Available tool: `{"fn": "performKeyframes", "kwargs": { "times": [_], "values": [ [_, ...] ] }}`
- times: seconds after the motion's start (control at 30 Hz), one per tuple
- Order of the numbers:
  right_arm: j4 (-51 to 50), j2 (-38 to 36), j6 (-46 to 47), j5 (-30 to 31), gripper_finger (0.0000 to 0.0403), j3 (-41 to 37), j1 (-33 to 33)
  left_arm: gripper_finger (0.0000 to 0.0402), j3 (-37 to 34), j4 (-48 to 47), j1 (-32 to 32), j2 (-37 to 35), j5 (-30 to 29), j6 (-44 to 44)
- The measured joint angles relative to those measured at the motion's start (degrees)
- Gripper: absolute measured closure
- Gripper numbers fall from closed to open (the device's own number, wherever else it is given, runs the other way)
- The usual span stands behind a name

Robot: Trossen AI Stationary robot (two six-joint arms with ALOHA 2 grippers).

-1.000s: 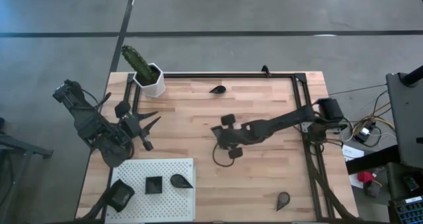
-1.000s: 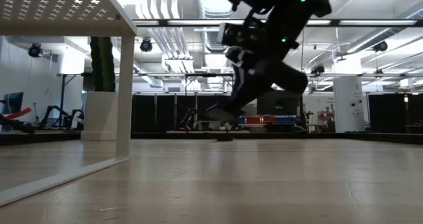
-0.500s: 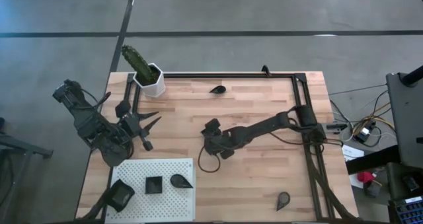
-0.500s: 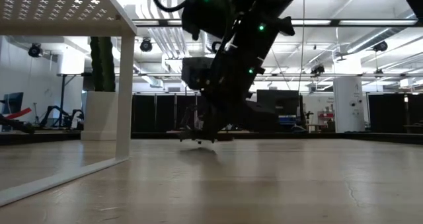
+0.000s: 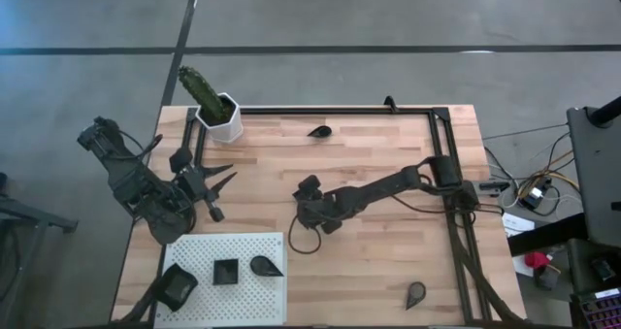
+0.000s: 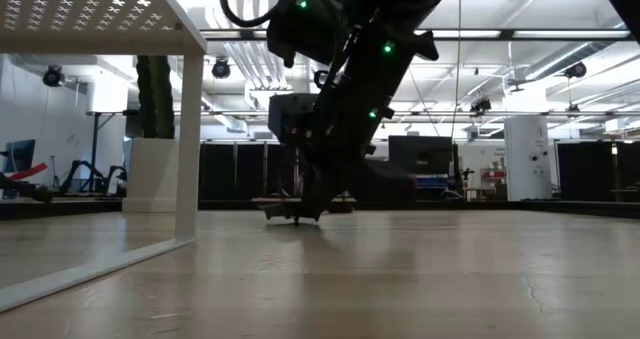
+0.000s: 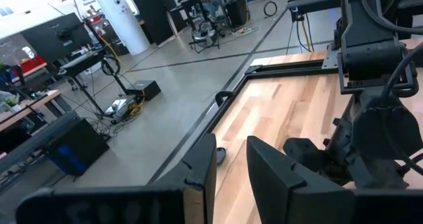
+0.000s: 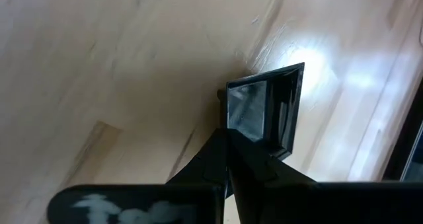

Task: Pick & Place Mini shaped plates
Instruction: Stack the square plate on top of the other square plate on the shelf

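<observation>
My right gripper [image 5: 309, 215] reaches to the table's middle and is shut on a small dark square dish [image 8: 263, 112]. It hangs low over the wood in the low view [image 6: 296, 211]. My left gripper [image 5: 215, 180] waits open and empty at the table's left, beyond the white perforated board [image 5: 243, 244]. On the board lie a square dish [image 5: 225, 271], a teardrop dish [image 5: 265, 266] and one more dark dish [image 5: 178, 286]. A teardrop dish [image 5: 318, 131] lies near the far edge and another [image 5: 415, 293] near the front edge. My right gripper pinches the square dish's rim [image 8: 232, 126] near one corner between its two fingers. The fingers slant down from the table's right. The dish sticks out beyond the fingertips, tilted, close over the wood; whether it touches the table I cannot tell.
A white hexagonal pot with a green cactus [image 5: 219, 114] stands at the far left corner. A black frame rail [image 5: 340, 110] runs along the far and right edges. The board stands raised on legs [image 6: 188, 139]. Bare wood lies between the right gripper and the board.
My right gripper has carried the square dish toward the table's left edge and down, closer to the wood. Most of the travel came in the first half second; since then it has only crept a little further left.
</observation>
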Motion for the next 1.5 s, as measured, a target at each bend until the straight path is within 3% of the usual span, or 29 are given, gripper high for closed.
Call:
{"fn": "performKeyframes", "kwargs": {
  "times": [0.17,0.53,0.9,1.27,1.5],
  "values": [
    [0.1,0.0,-0.4,0.0,0.0380,0.0,0.0,0.0321,0.0,0.0,0.0,0.0,0.0,-0.3],
    [0.2,-1.0,-0.1,0.0,0.0308,0.0,0.0,0.0321,0.0,0.0,0.0,0.0,0.2,-0.4],
    [-2.7,-9.3,5.5,-0.1,0.0327,0.0,1.1,0.0321,0.0,0.0,2.3,-0.3,4.0,-1.1],
    [-13.6,-23.2,20.0,-0.3,0.0346,-0.2,2.3,0.0321,0.0,0.5,17.2,1.1,15.7,-0.1],
    [-14.9,-30.4,21.1,-0.3,0.0351,-2.2,4.2,0.0321,-0.6,3.9,28.2,6.1,26.9,4.5]
  ]
}}
